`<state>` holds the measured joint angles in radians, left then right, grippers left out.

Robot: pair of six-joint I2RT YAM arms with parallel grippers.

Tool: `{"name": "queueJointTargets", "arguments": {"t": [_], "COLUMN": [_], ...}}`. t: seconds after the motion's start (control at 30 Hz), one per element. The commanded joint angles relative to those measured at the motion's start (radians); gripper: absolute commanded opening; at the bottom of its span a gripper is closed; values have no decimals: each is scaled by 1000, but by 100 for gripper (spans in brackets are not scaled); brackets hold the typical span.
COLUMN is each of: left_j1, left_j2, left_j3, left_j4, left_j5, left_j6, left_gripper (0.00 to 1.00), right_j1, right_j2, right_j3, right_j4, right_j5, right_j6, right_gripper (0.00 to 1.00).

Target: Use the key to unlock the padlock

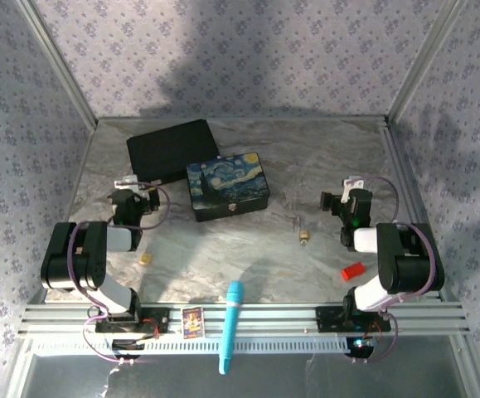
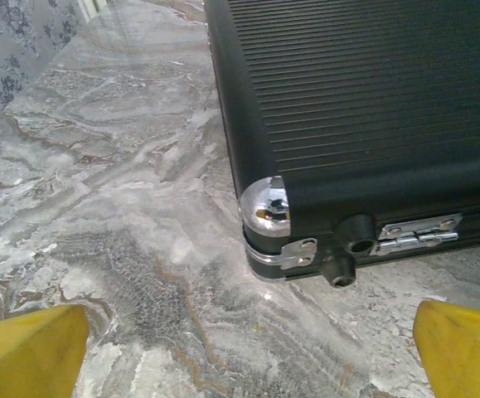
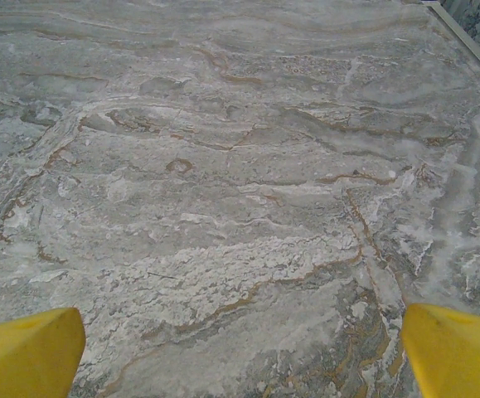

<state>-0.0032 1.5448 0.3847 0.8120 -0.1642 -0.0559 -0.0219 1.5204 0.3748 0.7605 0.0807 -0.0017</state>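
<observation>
— Where do we find the padlock (image 1: 304, 237)?
— On the marble table (image 1: 223, 265), open room all round. Its axis is too small for us to tell. The key (image 1: 293, 220) sits just at its 11 o'clock, seemingly running 12 to 6.
— Our grippers?
— Right gripper (image 3: 240, 355) at its 2 o'clock, spread, empty. Left gripper (image 2: 240, 356) spread too, facing the black case (image 2: 372, 124) corner.

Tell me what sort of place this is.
Likely a robot test enclosure: floral-wallpapered panel walls boxing in a grey marble-patterned tabletop, with a ribbed aluminium mounting rail along its near edge.
</observation>
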Motion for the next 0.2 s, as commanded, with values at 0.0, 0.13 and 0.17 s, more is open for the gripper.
{"name": "queueJointTargets", "arguments": {"t": [0.0, 0.13, 0.17], "left_j1": [-6, -5, -5], "left_j2": [-9, -9, -8], "left_j3": [20, 20, 20], "left_j4": [18, 20, 19], "left_j5": [5, 5, 5], "left_j6": [15, 15, 15], "left_gripper": [100, 100, 100], "right_j1": [-8, -7, -7], "right_j2": [0, -1, -1], "right_j3": [24, 23, 22], "right_j4": [15, 17, 19], "right_j5": [-17, -17, -18], "right_j6": [-18, -20, -21], "right_gripper": [99, 99, 99]}}
